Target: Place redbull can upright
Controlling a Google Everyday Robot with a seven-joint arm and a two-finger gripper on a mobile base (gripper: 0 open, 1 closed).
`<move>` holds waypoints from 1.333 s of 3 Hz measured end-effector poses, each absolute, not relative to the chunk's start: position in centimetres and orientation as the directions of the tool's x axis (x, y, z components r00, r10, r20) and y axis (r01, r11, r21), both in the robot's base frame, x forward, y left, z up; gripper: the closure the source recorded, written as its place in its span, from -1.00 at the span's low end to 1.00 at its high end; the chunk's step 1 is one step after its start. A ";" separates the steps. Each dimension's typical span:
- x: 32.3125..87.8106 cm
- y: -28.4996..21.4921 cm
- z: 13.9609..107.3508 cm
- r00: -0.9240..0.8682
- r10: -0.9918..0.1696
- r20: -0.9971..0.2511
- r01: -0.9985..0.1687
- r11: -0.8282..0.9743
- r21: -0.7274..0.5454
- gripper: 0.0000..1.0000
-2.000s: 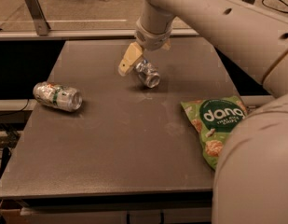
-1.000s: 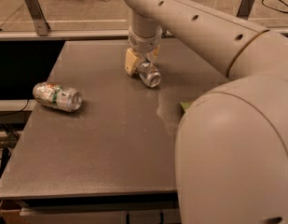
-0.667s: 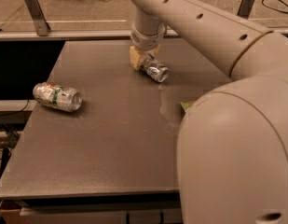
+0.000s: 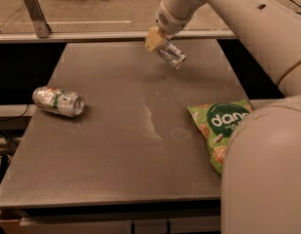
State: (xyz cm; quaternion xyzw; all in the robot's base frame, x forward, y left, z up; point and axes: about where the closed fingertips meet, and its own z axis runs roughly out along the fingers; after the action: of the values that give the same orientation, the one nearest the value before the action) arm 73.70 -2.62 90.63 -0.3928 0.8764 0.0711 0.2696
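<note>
The redbull can [image 4: 171, 55] is a slim silver can, tilted, held in the air above the far middle of the dark table [image 4: 140, 130]. My gripper [image 4: 158, 42] is shut on the can's upper end, with its tan fingers [image 4: 152, 39] around it. The can's free end points down and to the right. My white arm comes in from the upper right.
A fatter silver can with green and orange markings [image 4: 58, 101] lies on its side at the table's left. A green chip bag [image 4: 220, 128] lies at the right edge, partly hidden by my arm. A metal rail [image 4: 35, 13] runs behind the table.
The redbull can lay on the table under the gripper. The gripper has closed on it and lifted it off the surface, tilted.
</note>
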 end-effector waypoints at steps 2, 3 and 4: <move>73.7 -5.8 96.9 -0.262 -0.571 -0.778 -0.847 0.522 -0.097 1.00; 73.1 -7.2 98.0 -0.116 -0.492 -0.863 -0.903 0.414 -0.114 1.00; 72.0 -8.2 97.2 0.005 -0.405 -0.914 -0.945 0.297 -0.136 1.00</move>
State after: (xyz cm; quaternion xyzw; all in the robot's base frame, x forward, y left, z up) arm 71.97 -8.20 97.23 -0.5219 0.6467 0.2817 0.4796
